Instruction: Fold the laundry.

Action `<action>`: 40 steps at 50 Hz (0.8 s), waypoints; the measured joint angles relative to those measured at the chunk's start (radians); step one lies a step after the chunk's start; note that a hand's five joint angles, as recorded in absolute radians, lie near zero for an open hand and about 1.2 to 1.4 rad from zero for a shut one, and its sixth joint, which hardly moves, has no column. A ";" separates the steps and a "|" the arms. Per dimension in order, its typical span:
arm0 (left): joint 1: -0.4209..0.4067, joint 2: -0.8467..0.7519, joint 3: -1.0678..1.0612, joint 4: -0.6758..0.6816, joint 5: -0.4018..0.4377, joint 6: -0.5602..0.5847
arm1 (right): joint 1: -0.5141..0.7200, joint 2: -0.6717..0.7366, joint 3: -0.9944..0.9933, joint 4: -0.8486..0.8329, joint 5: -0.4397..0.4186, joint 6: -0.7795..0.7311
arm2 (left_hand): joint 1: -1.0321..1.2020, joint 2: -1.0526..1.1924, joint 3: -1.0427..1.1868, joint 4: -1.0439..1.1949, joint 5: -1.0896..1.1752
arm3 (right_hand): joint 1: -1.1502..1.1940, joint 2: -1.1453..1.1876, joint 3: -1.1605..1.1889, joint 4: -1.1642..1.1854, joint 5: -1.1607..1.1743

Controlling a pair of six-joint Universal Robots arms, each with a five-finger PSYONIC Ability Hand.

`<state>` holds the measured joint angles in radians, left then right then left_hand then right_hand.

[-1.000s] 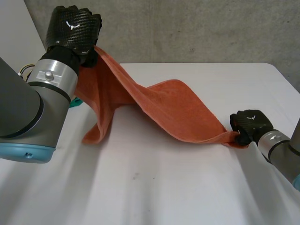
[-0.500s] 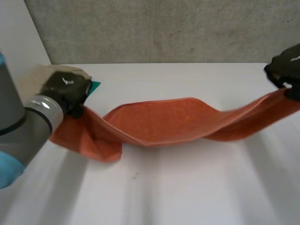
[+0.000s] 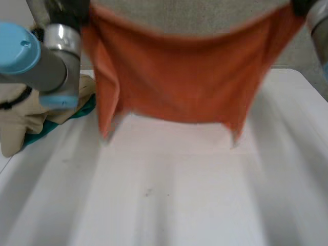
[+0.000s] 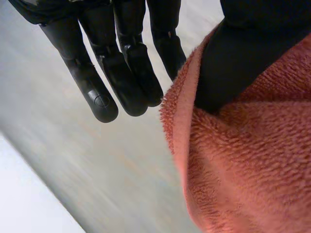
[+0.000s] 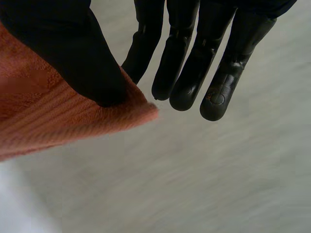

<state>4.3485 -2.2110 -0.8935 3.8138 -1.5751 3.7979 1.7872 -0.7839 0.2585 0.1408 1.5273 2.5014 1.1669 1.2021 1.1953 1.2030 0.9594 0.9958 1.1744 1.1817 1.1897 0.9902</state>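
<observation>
Head view: one orange towel [image 3: 184, 77] hangs spread wide above the white table [image 3: 169, 205]. Its top edge runs from 11 o'clock to 1 o'clock and its two lower corners dangle just over the tabletop. Two arms carry it. The left arm [image 3: 48, 64] is at 10 o'clock beside the towel's one upper corner, and the right arm [image 3: 320, 25] is at 2 o'clock beside the other. At 9 o'clock lies one heap of two cloths, a beige cloth [image 3: 20, 120] on top of a teal cloth [image 3: 56, 123].

Left wrist view: the left hand [image 4: 121, 73] has its fingers straight and side by side. Its thumb [image 4: 243, 53] presses on the towel's edge, clamping the terry against the nearest finger.

Right wrist view: the right hand [image 5: 194, 58] also has straight fingers. Its thumb [image 5: 73, 53] lies on one towel corner, which is nipped between the thumb and the finger behind it. The corner's tip pokes out just beside the thumb.
</observation>
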 measured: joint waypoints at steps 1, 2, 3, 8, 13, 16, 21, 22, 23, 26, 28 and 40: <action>0.000 0.005 0.004 0.066 0.012 0.004 | 0.004 -0.006 -0.011 -0.055 0.015 0.008 | 0.000 0.000 0.000 0.000 0.000 | 0.000 0.000 0.000 0.000 0.000; -0.001 0.013 0.004 0.134 0.024 0.008 | 0.009 -0.021 -0.016 -0.126 0.030 0.017 | 0.000 0.000 0.000 0.000 0.000 | 0.000 0.000 0.000 0.000 0.000; -0.001 0.019 0.001 0.175 0.031 0.009 | 0.011 -0.033 -0.012 -0.168 0.038 0.020 | 0.000 0.000 0.000 0.000 0.000 | 0.000 0.000 0.000 0.000 0.000; -0.004 0.064 -0.056 0.267 0.040 -0.002 | 0.020 -0.102 0.080 -0.285 0.026 0.030 | 0.000 0.000 0.000 0.000 0.000 | 0.000 0.000 0.000 0.000 0.008; -0.004 0.131 -0.210 0.233 0.030 -0.052 | 0.021 -0.174 0.278 -0.292 -0.023 0.040 | 0.000 0.000 0.000 0.000 0.000 | 0.000 0.000 0.000 0.000 0.009; -0.003 0.156 -0.323 0.196 0.026 -0.085 | 0.016 -0.208 0.413 -0.274 -0.043 0.042 | 0.000 0.000 0.000 0.000 0.000 | 0.000 0.000 0.000 0.000 0.009; -0.003 0.166 -0.458 0.143 0.026 -0.109 | 0.010 -0.238 0.580 -0.249 -0.069 0.041 | 0.000 0.000 0.000 0.000 0.000 | 0.000 0.000 0.000 0.004 0.009; -0.003 0.165 -0.515 0.115 0.026 -0.113 | 0.008 -0.246 0.643 -0.238 -0.086 0.039 | 0.000 0.000 0.000 0.000 0.000 | 0.000 0.000 0.000 0.004 0.009; -0.003 0.163 -0.540 0.101 0.026 -0.114 | 0.007 -0.248 0.680 -0.230 -0.098 0.038 | 0.000 0.000 0.000 0.000 0.000 | 0.000 0.000 0.000 0.004 0.009; -0.003 0.156 -0.626 0.052 0.027 -0.113 | 0.000 -0.252 0.803 -0.197 -0.149 0.027 | 0.000 0.000 0.000 0.000 0.000 | 0.000 0.000 0.000 0.004 0.009; -0.004 0.148 -0.684 0.015 0.027 -0.111 | -0.014 -0.249 0.899 -0.159 -0.195 0.006 | 0.000 0.000 0.000 0.000 0.000 | 0.000 0.000 0.000 0.004 0.009; -0.007 0.154 -0.847 -0.152 0.024 -0.104 | -0.138 -0.258 1.204 -0.007 -0.275 -0.185 | -0.297 -0.292 -0.283 -0.293 -0.230 | 0.000 0.000 0.000 0.004 0.009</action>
<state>4.3410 -2.0569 -1.7404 3.6623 -1.5512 3.6937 1.6492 -1.0421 1.4623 0.1342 1.2528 2.3167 0.8697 0.9097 0.9123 0.9100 0.7293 0.9958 1.1744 1.1817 1.1938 0.9994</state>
